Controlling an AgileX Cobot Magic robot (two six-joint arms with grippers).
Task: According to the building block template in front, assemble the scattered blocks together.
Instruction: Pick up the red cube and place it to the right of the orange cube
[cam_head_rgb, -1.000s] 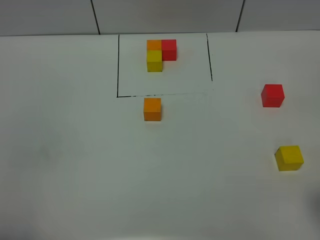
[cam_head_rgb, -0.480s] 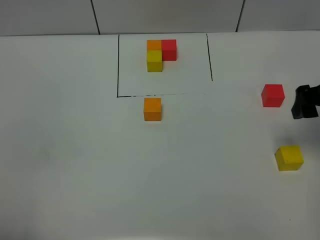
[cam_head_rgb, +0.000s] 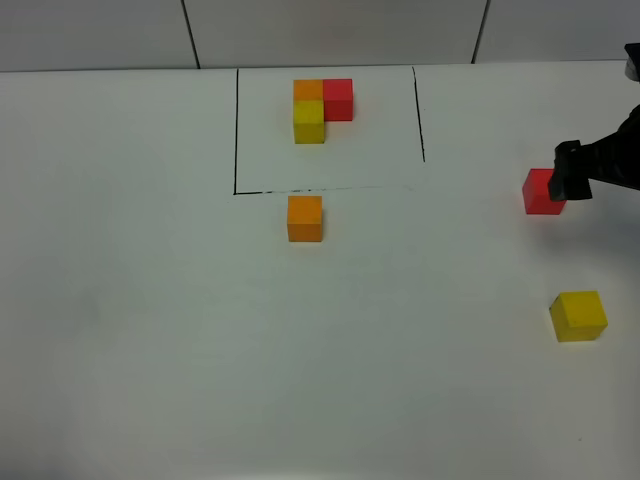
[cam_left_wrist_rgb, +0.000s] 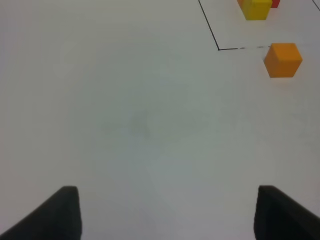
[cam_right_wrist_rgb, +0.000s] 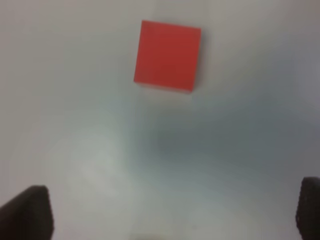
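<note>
The template (cam_head_rgb: 322, 106), an orange, red and yellow cluster, sits inside the black drawn frame at the back. The loose orange cube (cam_head_rgb: 305, 218) lies just in front of the frame. The loose red cube (cam_head_rgb: 541, 193) lies at the right and the loose yellow cube (cam_head_rgb: 578, 316) nearer the front right. My right gripper (cam_head_rgb: 571, 173) reaches in from the right edge, just over the red cube's right side. In the right wrist view it (cam_right_wrist_rgb: 167, 212) is open, with the red cube (cam_right_wrist_rgb: 167, 55) ahead of its fingers. My left gripper (cam_left_wrist_rgb: 170, 215) is open and empty, with the orange cube (cam_left_wrist_rgb: 283, 60) far ahead.
The white table (cam_head_rgb: 150, 300) carries only these cubes and the drawn frame (cam_head_rgb: 236, 130). A grey tiled wall (cam_head_rgb: 330, 30) runs along the back edge. The left arm is out of the exterior view.
My right arm came in from the right edge and moved up and left to the red cube. The cubes have not moved.
</note>
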